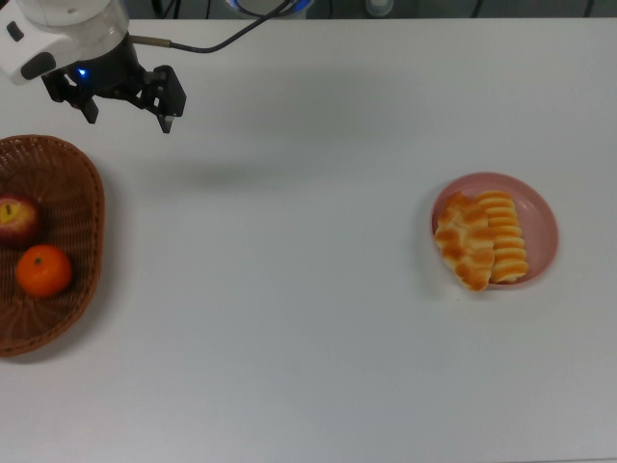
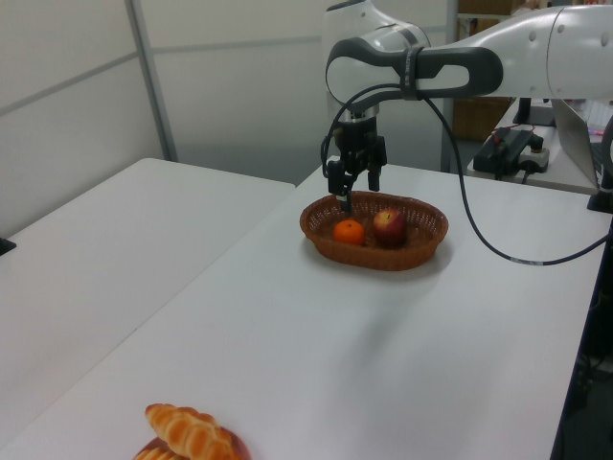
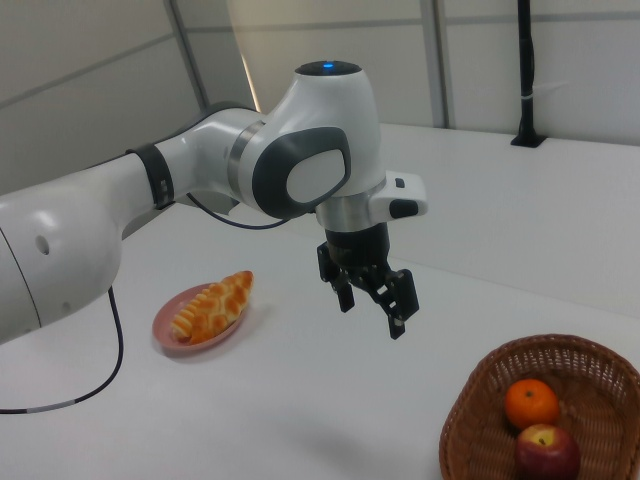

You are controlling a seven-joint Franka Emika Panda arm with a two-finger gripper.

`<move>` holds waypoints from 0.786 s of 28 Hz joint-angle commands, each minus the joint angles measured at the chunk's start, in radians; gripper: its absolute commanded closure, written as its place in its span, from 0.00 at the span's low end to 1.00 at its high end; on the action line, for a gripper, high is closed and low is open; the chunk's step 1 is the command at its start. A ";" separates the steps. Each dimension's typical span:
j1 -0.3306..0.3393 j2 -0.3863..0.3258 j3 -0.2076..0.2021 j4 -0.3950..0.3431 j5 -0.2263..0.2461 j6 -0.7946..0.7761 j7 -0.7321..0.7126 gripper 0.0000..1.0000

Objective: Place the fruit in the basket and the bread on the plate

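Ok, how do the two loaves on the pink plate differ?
The striped loaf shows even orange-and-cream ribs; the braided loaf has lumpy brown-crusted knots. In the top view the striped loaf lies fully within the plate, while the braided loaf's lower tip overhangs the rim. Both are elongated, golden, and lie side by side, touching.

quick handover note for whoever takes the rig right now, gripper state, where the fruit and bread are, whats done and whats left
Gripper: open, holding nothing, raised over bare table beyond the basket's rim, clear of everything.
Basket: at the top view's left edge. The apple and the mandarin both lie inside it, side by side.
Plate: at the top view's right. The braided loaf and the striped loaf lie on it side by side, the braided one's end hanging over the rim.
Done: both fruits in the basket, both loaves on the plate.
Left: nothing to move, by the look of it; at most park the arm.
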 commanded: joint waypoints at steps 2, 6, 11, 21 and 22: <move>0.003 -0.013 0.004 -0.018 -0.010 -0.008 -0.017 0.00; 0.005 -0.010 0.004 -0.018 -0.010 -0.007 -0.019 0.00; 0.006 -0.003 0.008 -0.019 -0.010 -0.007 -0.017 0.00; 0.006 0.005 0.012 -0.021 -0.009 -0.002 -0.019 0.00; 0.006 0.005 0.012 -0.021 -0.007 -0.002 -0.019 0.00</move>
